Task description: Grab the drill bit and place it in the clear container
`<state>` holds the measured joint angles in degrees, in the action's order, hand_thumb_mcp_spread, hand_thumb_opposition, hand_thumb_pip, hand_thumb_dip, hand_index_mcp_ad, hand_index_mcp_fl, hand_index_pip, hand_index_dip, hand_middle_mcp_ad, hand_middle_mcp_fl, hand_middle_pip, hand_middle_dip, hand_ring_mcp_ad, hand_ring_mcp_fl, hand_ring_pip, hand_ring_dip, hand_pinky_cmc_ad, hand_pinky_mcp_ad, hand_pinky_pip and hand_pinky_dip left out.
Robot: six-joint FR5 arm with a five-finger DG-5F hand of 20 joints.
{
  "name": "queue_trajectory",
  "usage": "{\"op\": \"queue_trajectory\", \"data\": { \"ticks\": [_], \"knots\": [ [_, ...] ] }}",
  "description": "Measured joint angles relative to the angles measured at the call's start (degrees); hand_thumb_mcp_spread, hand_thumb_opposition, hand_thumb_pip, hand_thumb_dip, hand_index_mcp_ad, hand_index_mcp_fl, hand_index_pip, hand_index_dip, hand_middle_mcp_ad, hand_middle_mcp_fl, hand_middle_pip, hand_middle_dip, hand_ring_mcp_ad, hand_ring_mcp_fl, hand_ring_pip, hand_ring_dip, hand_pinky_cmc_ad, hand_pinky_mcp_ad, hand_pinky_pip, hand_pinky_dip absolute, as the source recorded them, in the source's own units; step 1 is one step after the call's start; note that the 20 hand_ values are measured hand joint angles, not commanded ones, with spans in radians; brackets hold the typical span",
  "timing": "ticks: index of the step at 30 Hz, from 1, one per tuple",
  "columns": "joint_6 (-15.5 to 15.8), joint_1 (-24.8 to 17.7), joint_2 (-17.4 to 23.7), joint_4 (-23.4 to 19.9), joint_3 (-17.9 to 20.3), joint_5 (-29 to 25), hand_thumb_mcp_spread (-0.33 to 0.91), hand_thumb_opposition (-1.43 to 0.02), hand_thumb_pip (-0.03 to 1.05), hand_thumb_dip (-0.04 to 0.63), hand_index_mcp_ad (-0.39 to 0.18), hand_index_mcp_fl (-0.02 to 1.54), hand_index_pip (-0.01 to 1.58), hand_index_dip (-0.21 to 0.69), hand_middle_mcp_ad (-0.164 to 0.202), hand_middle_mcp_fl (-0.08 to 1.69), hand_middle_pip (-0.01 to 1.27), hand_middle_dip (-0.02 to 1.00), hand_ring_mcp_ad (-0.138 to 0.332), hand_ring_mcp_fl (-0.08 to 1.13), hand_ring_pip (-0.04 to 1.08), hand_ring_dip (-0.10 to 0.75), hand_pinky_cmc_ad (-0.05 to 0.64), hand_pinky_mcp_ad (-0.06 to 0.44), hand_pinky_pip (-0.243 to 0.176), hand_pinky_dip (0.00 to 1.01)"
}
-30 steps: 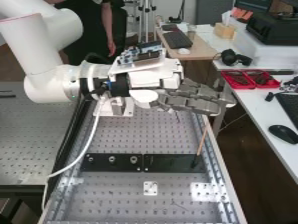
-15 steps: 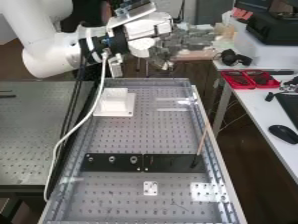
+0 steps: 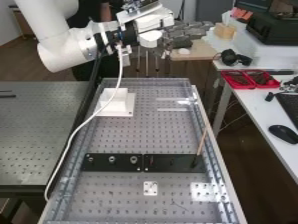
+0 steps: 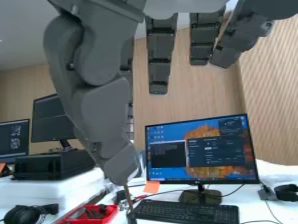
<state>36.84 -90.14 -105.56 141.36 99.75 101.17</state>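
The hand (image 3: pixel 185 33) is high beyond the far end of the bench, above and away from the clear container (image 3: pixel 174 104), which lies on the bench's far right part. In the wrist view the hand (image 4: pixel 100 95) has its thumb bent in against a finger that it partly covers, while several other fingers hang straight. From the thumb's tip a thin brownish shaft, the drill bit (image 4: pixel 128 202), points down; its upper end is hidden by the thumb.
A white block (image 3: pixel 115 104) stands beside the container. A black plate (image 3: pixel 113 161) crosses the bench, with a thin orange stick (image 3: pixel 201 141) leaning at its right end. Red trays (image 3: pixel 249 79) and a mouse (image 3: pixel 284 133) are on the side desk. A white cable (image 3: pixel 83 125) loops from the arm.
The arm has lifted the hand from over the bench's far part to beyond its far end, uncovering the white block and the container. Lately it has shifted slightly higher.
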Motion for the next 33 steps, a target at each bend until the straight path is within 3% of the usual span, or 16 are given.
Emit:
{"op": "queue_trajectory", "data": {
  "ticks": [24,33],
  "knots": [
    [-4.2,-3.3,-8.7,3.7,-4.7,1.9,0.65,-1.05,0.46,0.209,-0.187,0.99,0.88,0.187,0.049,0.38,0.14,0.22,0.208,0.08,0.10,0.047,0.346,0.150,-0.075,0.18],
    [-4.2,-4.0,-13.4,6.2,-7.5,0.6,0.65,-1.05,0.46,0.227,-0.187,0.99,0.86,0.201,0.049,0.38,0.13,0.22,0.208,0.08,0.10,0.047,0.346,0.150,-0.075,0.19]
  ]
}}
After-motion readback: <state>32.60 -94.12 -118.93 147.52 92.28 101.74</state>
